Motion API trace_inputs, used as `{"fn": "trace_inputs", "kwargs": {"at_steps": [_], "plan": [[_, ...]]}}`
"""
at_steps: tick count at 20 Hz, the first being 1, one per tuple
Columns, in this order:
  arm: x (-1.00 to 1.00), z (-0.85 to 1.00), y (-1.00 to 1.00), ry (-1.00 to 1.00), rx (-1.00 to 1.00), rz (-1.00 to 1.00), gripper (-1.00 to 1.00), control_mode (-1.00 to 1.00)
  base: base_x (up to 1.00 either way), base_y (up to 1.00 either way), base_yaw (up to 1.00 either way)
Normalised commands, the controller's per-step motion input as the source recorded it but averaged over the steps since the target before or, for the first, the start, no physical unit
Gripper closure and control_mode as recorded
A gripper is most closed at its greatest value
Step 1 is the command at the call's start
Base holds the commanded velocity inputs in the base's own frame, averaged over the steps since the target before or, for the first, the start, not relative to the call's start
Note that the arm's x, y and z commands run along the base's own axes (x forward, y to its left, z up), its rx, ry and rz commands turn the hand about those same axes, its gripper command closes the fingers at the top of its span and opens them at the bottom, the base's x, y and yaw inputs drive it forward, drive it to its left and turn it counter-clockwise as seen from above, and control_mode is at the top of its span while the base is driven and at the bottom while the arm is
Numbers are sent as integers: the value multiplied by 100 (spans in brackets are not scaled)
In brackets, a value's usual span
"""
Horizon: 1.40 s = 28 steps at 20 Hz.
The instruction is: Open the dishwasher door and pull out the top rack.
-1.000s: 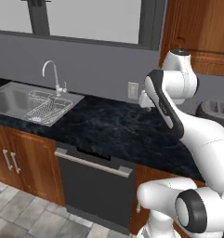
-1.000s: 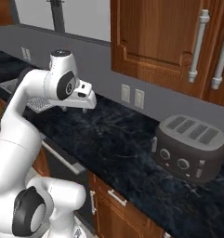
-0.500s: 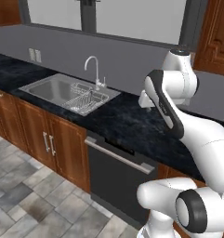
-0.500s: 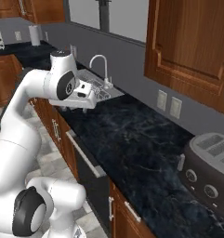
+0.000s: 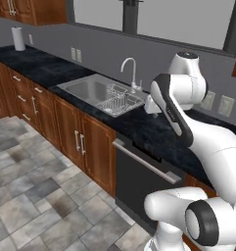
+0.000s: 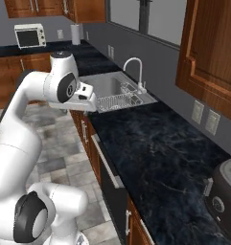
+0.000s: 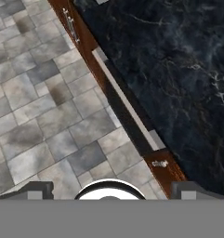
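- Two-finger gripper (image 7: 108,189) of the white arm: raised above the counter edge, facing down; the dark finger tips stand well apart with nothing between them, so the jaws are spread and empty.
- Black marbled stone countertop (image 7: 178,69): directly below the hand, running beside the grey tiled floor (image 7: 34,116).
- Flat dark grey-black dishwasher door (image 5: 139,184): set under the counter between brown wooden cabinet doors (image 5: 82,147); upright and closed, flush with the cabinet fronts.
- Long horizontal silver bar handle (image 7: 125,100): along the door's top edge, just under the counter lip, well below the gripper and untouched.
- Top rack of wire grid: inside the closed dishwasher, hidden.
- Steel sink basin with small wire dish rack (image 5: 114,102) and curved silver tap (image 5: 130,71): on the counter beside the dishwasher; no part of the task.
- Step in hand, as judged: approach only; neither opening nor pulling has begun.
- Next move, as judged: lower the hand past the counter edge, line the open fingers across the bar, close on it, then draw outward and down.
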Motion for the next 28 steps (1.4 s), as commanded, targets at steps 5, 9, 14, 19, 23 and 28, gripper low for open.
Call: {"fn": "trace_inputs", "kwargs": {"at_steps": [5,9,14,19,23,28], "plan": [[0,0,0,0,0,0,-100,100,-15,0,29],[-3,-9,0,0,0,11,-100,-100,-4,0,13],[-3,-21,34,1,-1,13,-100,-100,0,0,0],[0,-21,75,2,-6,4,-100,-100,0,0,0],[5,-32,81,6,-9,0,-100,-100,0,0,0],[19,-42,68,6,-14,0,-100,-100,0,0,0]]}}
